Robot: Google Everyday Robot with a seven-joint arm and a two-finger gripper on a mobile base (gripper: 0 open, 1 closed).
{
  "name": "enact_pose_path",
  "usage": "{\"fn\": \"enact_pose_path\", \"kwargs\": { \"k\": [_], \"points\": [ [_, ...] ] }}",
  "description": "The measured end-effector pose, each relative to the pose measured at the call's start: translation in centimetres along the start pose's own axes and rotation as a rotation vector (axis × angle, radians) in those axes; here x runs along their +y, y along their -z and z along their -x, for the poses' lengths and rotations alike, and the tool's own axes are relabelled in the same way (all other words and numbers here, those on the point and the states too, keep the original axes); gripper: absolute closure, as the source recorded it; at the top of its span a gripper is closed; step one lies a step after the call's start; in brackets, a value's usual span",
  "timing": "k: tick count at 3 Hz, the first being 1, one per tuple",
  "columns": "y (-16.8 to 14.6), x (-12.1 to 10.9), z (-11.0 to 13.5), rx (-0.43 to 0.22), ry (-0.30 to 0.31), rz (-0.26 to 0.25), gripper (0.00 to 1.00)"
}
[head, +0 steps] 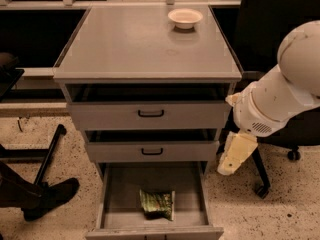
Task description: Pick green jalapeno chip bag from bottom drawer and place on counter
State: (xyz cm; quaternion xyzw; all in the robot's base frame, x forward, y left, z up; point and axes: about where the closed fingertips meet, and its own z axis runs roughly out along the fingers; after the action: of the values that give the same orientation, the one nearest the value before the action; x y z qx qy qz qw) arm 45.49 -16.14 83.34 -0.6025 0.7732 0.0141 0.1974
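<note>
Speckled floor, grey cabinet, and the bottom drawer (pixel 117 196) stands pulled out at the foot of it. Going across that drawer from its left: bare grey floor first, then the green jalapeno chip bag (pixel 157 204) lying crumpled about mid-drawer, toward the front wall, longer side looking roughly crosswise. Past the drawer's right wall and higher than its rim hangs the gripper (pixel 235 155), pointing down, outside the drawer altogether. Can't tell how far open it is, but the bag isn't in it. So the bag lies down and left of it; it probably needs to swing left over the drawer, then drop. The counter (pixel 140 46) is well above the drawer
</note>
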Motion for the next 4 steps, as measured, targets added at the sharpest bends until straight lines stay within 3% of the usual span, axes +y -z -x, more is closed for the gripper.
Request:
{"fn": "enact_pose_path", "kwargs": {
  "k": [1, 2, 3, 4],
  "points": [
    [0.0, 0.0, 0.0, 0.0, 0.0, 0.0, 0.0],
    [-5.5, 0.4, -0.6, -0.008, 0.003, 0.035, 0.0],
    [-17.3, 1.1, -1.9, -0.015, 0.011, 0.105, 0.0],
    [-25.6, 1.0, -2.1, -0.044, 0.018, 0.096, 0.0]
  ]
}}
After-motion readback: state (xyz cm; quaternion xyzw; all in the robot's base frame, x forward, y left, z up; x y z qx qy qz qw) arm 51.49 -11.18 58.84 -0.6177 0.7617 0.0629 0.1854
